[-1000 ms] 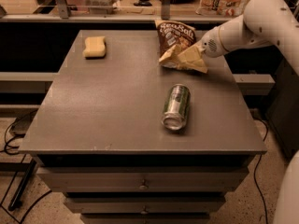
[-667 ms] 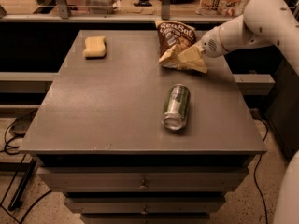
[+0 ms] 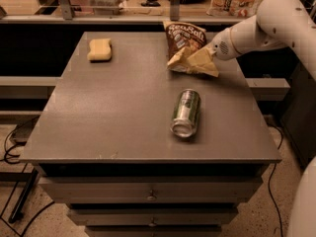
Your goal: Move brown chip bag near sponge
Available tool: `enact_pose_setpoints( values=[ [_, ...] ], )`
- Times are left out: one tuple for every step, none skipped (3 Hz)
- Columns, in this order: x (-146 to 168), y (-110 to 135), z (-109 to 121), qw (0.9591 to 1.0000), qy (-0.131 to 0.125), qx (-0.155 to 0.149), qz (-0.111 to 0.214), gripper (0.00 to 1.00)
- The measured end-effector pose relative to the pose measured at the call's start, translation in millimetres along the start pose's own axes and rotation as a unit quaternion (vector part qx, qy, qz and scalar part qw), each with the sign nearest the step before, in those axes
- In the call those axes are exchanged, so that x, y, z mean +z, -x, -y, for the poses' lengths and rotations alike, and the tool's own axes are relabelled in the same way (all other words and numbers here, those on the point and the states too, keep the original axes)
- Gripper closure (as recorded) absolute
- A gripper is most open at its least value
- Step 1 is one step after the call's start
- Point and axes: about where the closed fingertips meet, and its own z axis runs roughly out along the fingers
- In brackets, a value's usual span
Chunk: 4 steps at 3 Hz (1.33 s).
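The brown chip bag (image 3: 186, 39) stands crumpled at the back right of the table, its "Sea Salt" lettering on top and its pale yellow lower part (image 3: 197, 63) toward me. My gripper (image 3: 211, 53) reaches in from the right on the white arm and is shut on the bag's right edge. The bag's lower part rests on or just above the tabletop. The sponge (image 3: 99, 50), pale yellow with rounded corners, lies at the back left of the table, far to the left of the bag.
A green-and-silver drink can (image 3: 185, 112) lies on its side right of the table's middle, in front of the bag. The grey table (image 3: 108, 112) has drawers below. A counter with clutter runs behind. Cables lie on the floor at left.
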Motion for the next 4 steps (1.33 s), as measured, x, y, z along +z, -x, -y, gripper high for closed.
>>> enact_pose_setpoints(
  values=[
    [32,51,-55,0.9931,0.07,-0.093,0.016,0.74],
    [35,53,-59,0.9915,0.075,-0.105,0.015,0.43],
    [38,53,-61,0.9909,0.078,-0.108,0.014,0.2],
    [57,60,-79,0.9867,0.112,-0.116,0.024,0.3]
  ],
)
